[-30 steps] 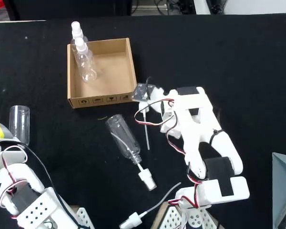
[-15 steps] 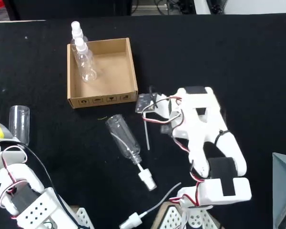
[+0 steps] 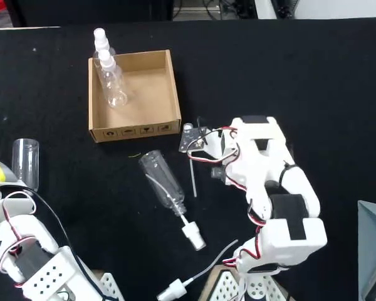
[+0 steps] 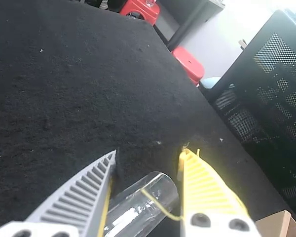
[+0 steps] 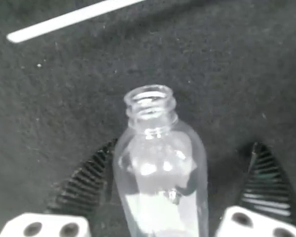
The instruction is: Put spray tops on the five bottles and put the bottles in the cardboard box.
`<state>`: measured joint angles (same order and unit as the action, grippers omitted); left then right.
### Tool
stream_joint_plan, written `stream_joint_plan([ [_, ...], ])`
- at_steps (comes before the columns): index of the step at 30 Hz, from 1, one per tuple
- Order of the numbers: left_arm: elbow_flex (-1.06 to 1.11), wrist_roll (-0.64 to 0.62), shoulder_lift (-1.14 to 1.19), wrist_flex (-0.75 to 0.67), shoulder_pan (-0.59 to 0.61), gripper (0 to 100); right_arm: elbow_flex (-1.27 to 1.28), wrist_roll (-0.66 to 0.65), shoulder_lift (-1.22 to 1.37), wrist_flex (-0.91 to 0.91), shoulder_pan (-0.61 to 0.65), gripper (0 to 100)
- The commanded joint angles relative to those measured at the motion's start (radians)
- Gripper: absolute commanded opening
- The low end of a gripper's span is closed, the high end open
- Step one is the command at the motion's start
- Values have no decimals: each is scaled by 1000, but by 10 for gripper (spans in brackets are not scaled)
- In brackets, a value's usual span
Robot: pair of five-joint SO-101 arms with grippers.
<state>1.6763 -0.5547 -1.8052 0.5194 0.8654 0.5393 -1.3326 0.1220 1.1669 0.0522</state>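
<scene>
Two capped bottles [image 3: 111,78] lie in the box [image 3: 169,94]; three remain. My right gripper [image 5: 183,148] straddles a bare bottle [image 5: 160,163], jaws wide; my left gripper [image 4: 148,154] clamps a second bottle [image 4: 143,202]; a third bottle [image 3: 164,182] lies topless.

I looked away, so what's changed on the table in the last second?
The right pincer came down slightly near the cardboard box corner, over the open bottle. The left pincer and its bottle, the lying bottle and the two capped bottles at the box kept their places.
</scene>
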Motion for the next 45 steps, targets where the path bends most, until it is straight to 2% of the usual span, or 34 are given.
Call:
stream_joint_plan([
  [1, 25, 9, -14, 3, -16, 184, -84, -6, -5, -6, -38, 232],
  [5, 25, 9, -14, 3, -16, 184, -97, -2, -16, -2, -40, 117],
  [14, 25, 9, -14, 3, -16, 184, -102, 157, -85, -2, -34, 123],
  [24, 25, 9, -14, 3, -16, 184, -99, 440, -203, -3, -32, 123],
  [38, 25, 9, -12, 3, -16, 184, -97, 678, -320, -2, -32, 123],
  [45, 25, 9, -12, 3, -16, 184, -97, 842, -415, -3, -32, 123],
])
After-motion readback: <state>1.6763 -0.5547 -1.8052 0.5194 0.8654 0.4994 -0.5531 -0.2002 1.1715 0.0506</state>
